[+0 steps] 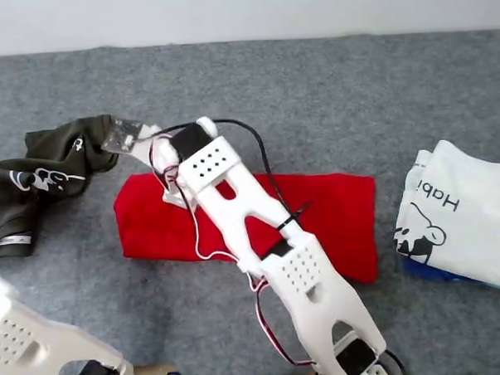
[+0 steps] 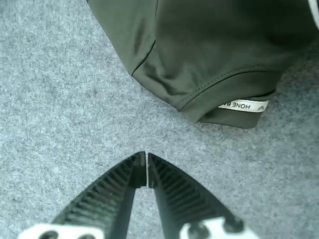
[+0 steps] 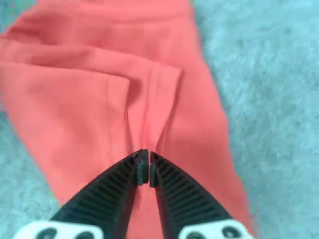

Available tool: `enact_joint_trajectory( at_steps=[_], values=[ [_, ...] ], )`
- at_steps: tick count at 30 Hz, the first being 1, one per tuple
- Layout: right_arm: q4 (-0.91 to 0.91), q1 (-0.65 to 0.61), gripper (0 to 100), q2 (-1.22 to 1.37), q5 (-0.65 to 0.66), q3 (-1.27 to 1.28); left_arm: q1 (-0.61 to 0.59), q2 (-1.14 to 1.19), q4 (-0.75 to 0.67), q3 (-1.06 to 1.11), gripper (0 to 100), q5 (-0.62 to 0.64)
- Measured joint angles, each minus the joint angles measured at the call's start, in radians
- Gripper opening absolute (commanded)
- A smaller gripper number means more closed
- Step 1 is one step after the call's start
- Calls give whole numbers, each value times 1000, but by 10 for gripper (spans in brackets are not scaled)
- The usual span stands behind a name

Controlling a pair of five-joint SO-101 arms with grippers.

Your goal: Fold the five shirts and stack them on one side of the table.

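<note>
The red shirt [image 1: 334, 217] lies folded into a long band at the middle of the grey-covered table [image 1: 354, 92], its length running from 9 to 3 o'clock. The right arm [image 1: 299, 272] reaches over it from the 5 o'clock edge of the high view toward 10 o'clock. The right pincer [image 3: 144, 168] is clenched on a pinch of the red shirt: its black ribbed jaws meet at the tips, and the creases in the cloth run together right where they close. A stitched sleeve hem lies just beyond the tips. The dark olive shirt [image 1: 42, 176] sits crumpled at 9 o'clock, just beside the red shirt's end but apart from it. At 3 o'clock the white shirt [image 1: 467, 211] lies folded on top of a blue shirt [image 1: 430, 270], of which an edge shows underneath. The left arm [image 1: 28, 342] is low at 7 o'clock. The left pincer [image 2: 146, 172] is clenched on nothing, over bare grey cover, near the hem of the dark olive shirt, where a small white label [image 2: 242, 106] pokes out
</note>
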Motion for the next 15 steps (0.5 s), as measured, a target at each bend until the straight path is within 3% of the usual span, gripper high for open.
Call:
enact_joint_trajectory(
  at_steps=[7,15],
  values=[
    [-55,60,10,91,-2,-2,0,0,0,-3,15,0],
    [126,61,10,71,-8,-140,11,-23,38,-71,15,0]
  ],
)
